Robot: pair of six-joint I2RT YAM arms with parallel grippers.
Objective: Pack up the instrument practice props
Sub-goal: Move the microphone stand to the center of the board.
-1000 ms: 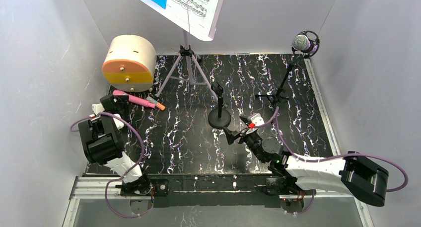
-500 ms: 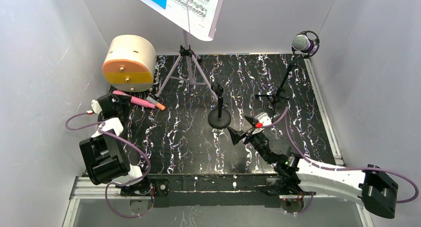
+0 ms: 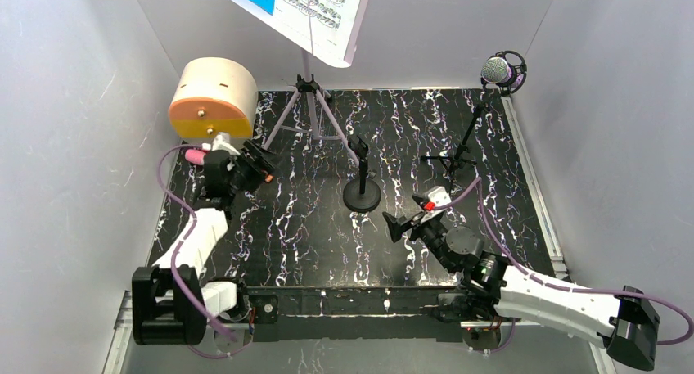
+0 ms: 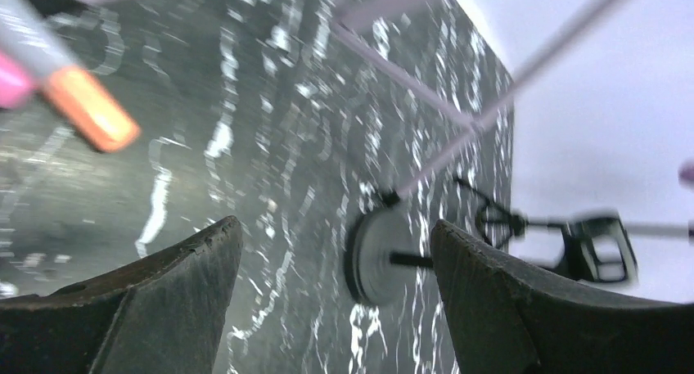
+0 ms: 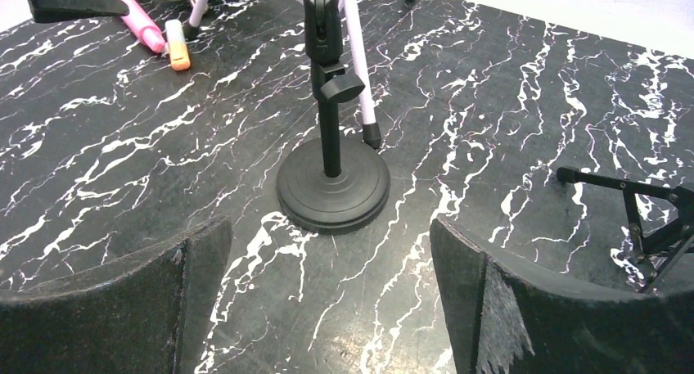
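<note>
The pink handheld microphone (image 3: 195, 156) lies in front of the round box, mostly hidden under my left gripper (image 3: 260, 168). In the left wrist view the orange tip (image 4: 90, 116) of a separate grey object lies up-left of my open, empty left gripper (image 4: 331, 235). My right gripper (image 3: 409, 214) is open and empty, just right of the black desk stand (image 3: 362, 196), whose base lies ahead of the gripper (image 5: 327, 227). The lilac music stand (image 3: 307, 104) holds blue and white sheet music (image 3: 295, 10) at the back. The silver-mesh purple mic (image 3: 501, 69) stands on its tripod (image 3: 454, 157), back right.
A round wooden box (image 3: 213, 104) with an orange front sits back left, close to the pink microphone. The black desk stand (image 5: 332, 192) stands mid-table. White walls enclose the black marbled table (image 3: 311, 243) on three sides.
My left arm has swung from the table's left edge to the right, over the pink microphone. My right gripper has shifted slightly right and stayed open.
</note>
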